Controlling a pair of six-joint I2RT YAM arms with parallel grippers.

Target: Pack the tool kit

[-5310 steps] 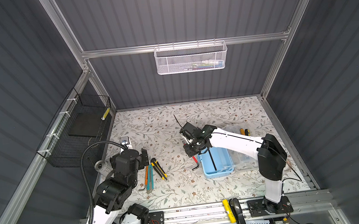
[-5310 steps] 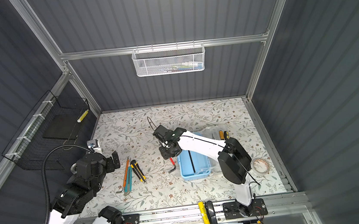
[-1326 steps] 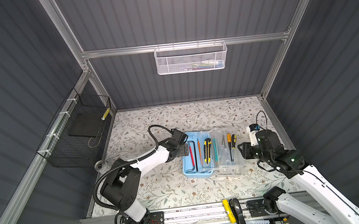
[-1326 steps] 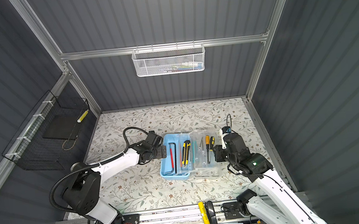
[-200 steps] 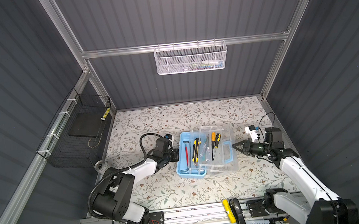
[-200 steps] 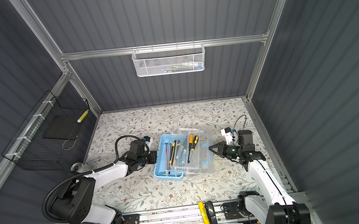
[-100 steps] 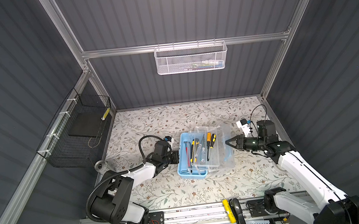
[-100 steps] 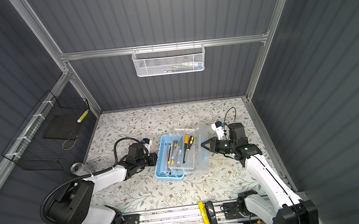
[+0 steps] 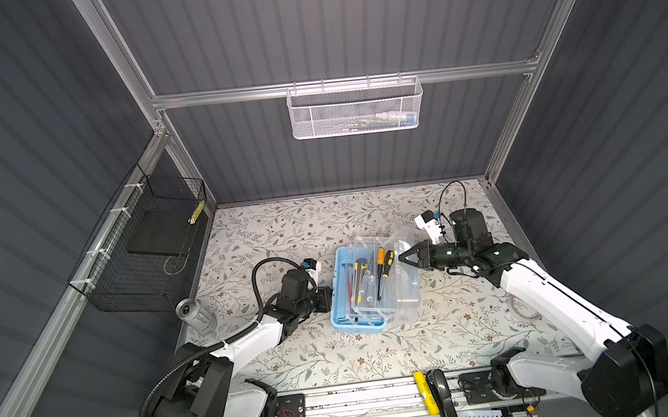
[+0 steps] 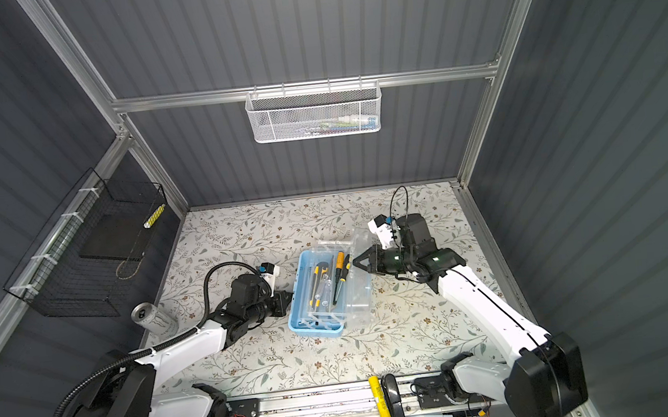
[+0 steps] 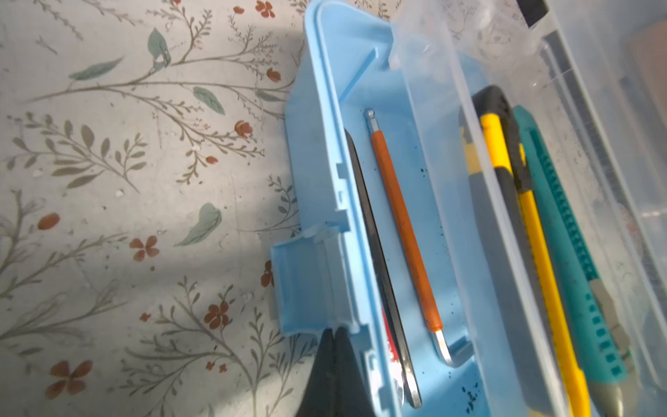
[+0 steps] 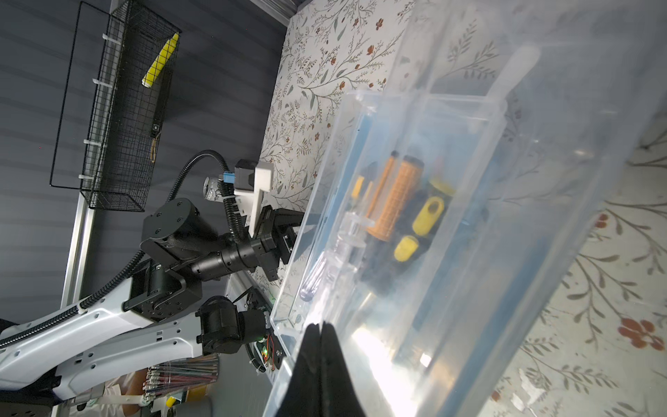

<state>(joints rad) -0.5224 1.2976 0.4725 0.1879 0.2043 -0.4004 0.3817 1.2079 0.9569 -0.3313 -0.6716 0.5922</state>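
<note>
In both top views the tool kit (image 9: 340, 296) (image 10: 296, 305) lies mid-bench with its tools inside and the clear lid (image 9: 407, 294) half-raised. The right gripper (image 9: 402, 258), closed and empty, presses the lid's back. Left wrist view: the left gripper (image 11: 334, 330), closed on nothing, braces the base beside the latch (image 11: 306, 285). Right wrist view: the lid tilts over the tools. Judged step: closing. Next, the lid needs pushing flat and the latch snapping shut.
</note>
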